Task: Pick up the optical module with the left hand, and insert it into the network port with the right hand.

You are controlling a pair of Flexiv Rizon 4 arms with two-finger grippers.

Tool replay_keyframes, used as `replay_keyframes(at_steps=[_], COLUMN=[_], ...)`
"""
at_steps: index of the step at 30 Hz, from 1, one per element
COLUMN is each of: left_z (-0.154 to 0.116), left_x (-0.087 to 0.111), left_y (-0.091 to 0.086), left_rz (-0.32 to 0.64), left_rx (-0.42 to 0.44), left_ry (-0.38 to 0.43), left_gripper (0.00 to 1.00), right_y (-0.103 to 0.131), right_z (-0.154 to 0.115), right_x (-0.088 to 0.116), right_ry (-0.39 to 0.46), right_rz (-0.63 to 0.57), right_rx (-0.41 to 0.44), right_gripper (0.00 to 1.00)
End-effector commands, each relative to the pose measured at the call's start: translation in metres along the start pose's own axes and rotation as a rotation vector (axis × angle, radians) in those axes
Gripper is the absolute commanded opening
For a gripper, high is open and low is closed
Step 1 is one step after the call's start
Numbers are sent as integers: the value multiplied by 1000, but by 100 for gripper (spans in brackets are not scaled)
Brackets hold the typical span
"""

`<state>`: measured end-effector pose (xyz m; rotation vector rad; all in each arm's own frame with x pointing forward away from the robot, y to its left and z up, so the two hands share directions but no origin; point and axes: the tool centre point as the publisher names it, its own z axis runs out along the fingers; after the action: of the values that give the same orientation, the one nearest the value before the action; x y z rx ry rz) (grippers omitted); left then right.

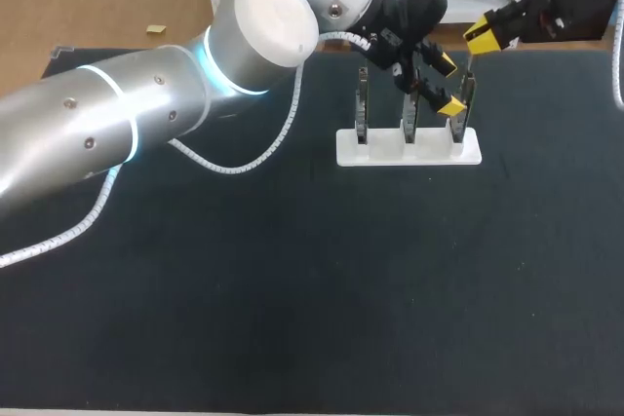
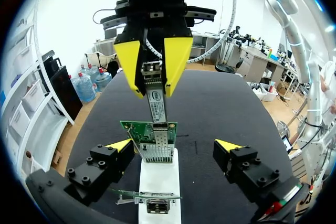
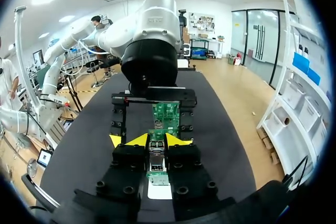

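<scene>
The optical module (image 2: 156,92), a slim metal plug with a label, hangs between the yellow fingers of my right gripper (image 2: 153,72), which is shut on it. Its lower end points down at the cage port of a green network card (image 2: 156,139) standing in a white holder (image 2: 159,182); whether they touch I cannot tell. My left gripper (image 2: 175,146) stands open, one finger on either side of that card, holding nothing. Seen from the right wrist, the module (image 3: 156,157) sits in my right gripper (image 3: 153,141) with the card (image 3: 166,115) ahead. From above, my right gripper (image 1: 483,38) hovers over the holder's right end, my left gripper (image 1: 448,84) beside it.
The white holder (image 1: 409,148) carries three upright cards at the back of the black mat (image 1: 292,289). A second card (image 2: 149,199) lies nearer the left wrist. My left arm (image 1: 146,114) spans the mat's back left with its cable trailing.
</scene>
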<state>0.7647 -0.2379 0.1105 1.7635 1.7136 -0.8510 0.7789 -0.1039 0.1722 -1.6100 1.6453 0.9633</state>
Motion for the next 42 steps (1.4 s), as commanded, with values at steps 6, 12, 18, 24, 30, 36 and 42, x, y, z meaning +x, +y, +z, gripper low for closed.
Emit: replay_keyframes(at_steps=[6, 12, 18, 24, 30, 36, 42], left_z=[0, 0, 0, 0, 0, 0, 0], left_x=[-2, -2, -2, -2, -2, -2, -2], left_y=[2, 2, 2, 2, 2, 2, 2], left_rz=[-2, -2, -2, -2, -2, -2, -2], left_rx=[4, 4, 4, 4, 4, 4, 4], left_ry=[7, 7, 7, 7, 7, 7, 7], left_gripper=[100, 100, 100, 100, 100, 100, 100], right_y=[-2, -1, 0, 1, 1, 3, 4], right_z=[2, 4, 5, 4, 1, 2, 3], right_x=[3, 5, 6, 3, -2, -2, 0], right_ry=[0, -1, -1, 1, -8, 6, 16], right_rz=[4, 10, 13, 5, -2, -6, 0], right_rx=[-6, -9, -9, 2, 28, 25, 21], right_gripper=[0, 0, 0, 0, 0, 0, 0])
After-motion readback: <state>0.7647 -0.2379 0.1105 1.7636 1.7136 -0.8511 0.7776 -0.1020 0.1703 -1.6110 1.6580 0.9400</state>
